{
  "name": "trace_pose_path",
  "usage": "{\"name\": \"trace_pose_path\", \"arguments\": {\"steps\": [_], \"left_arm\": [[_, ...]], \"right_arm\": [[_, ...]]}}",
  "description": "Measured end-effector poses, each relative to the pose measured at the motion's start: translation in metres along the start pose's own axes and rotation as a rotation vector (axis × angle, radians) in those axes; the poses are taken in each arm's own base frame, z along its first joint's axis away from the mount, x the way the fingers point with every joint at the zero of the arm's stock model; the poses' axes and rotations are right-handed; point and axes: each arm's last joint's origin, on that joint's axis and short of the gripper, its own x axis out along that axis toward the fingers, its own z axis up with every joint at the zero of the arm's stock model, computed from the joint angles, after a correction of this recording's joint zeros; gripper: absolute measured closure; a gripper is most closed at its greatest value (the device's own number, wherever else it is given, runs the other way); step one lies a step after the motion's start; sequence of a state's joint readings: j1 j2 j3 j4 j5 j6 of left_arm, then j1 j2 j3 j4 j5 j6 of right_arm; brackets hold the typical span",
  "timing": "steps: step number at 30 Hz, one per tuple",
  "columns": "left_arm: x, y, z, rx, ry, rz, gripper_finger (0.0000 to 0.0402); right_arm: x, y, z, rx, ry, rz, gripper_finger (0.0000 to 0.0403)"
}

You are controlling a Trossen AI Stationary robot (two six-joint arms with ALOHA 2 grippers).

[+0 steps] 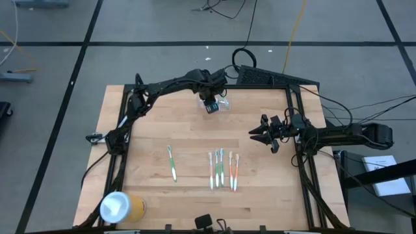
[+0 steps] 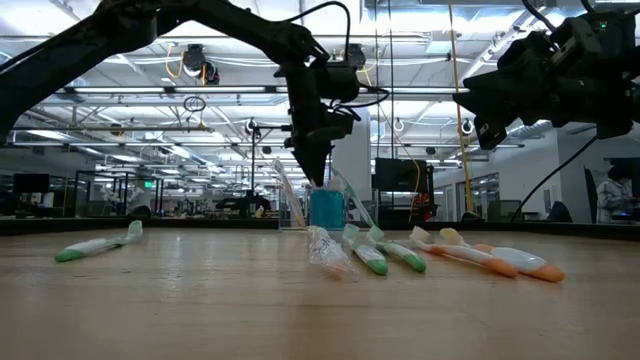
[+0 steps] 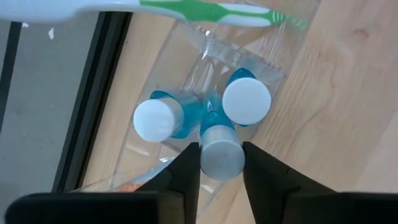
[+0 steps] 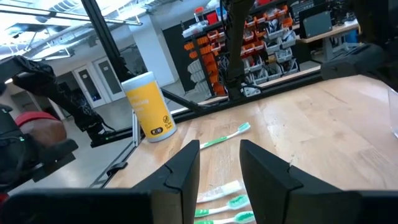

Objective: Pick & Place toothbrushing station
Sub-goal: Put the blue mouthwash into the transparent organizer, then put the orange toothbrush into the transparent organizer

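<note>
Tools first: I see my left tool (image 3: 221,163) pinching a blue tube (image 3: 219,146) in the clear toothbrushing station (image 1: 223,104), right tool (image 4: 220,163) spread, holding nothing.

toothbrushing station (image 1: 221,104): on the table (image 1: 156,123), near its far edge, about midway across
tubes (image 3: 186,115): three standing inside the station
left gripper (image 1: 211,104): directly over the station, fingers either side of one tube
right gripper (image 1: 260,134): to the station's right, above the table
row of toothbrushes (image 1: 223,170): nearer the front, centre
single toothbrush (image 1: 172,162): left of the row
cylinder (image 1: 121,207): front-left corner, upright
</note>
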State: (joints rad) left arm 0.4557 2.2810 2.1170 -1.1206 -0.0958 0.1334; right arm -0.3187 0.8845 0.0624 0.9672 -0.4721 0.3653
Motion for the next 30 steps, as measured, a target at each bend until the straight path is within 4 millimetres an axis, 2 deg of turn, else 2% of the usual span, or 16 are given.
{"name": "trace_pose_path", "arguments": {"steps": [8,13,16,21,26,30], "left_arm": [[0.000,0.000,-0.001,-0.002,0.011,0.000,0.0183],[-0.004,0.000,-0.002,0.035,0.015,0.002,0.0143],[-0.018,0.000,-0.005,0.036,0.010,0.006,0.0129],[-0.061,-0.002,-0.010,0.028,-0.062,-0.001,0.0118],[-0.130,-0.009,-0.023,0.073,-0.227,-0.101,0.0117],[-0.180,-0.026,-0.041,0.126,-0.348,-0.190,0.0117]], "right_arm": [[0.000,0.000,0.000,0.000,0.000,0.000,0.0298],[0.000,0.000,0.000,-0.001,0.000,0.000,0.0298],[0.000,0.000,0.000,-0.002,0.000,0.000,0.0298],[0.000,0.000,0.000,-0.001,0.000,0.000,0.0298],[0.000,0.000,0.000,0.002,0.002,-0.001,0.0298],[0.000,-0.001,-0.002,0.028,0.023,-0.009,0.0298]]}}
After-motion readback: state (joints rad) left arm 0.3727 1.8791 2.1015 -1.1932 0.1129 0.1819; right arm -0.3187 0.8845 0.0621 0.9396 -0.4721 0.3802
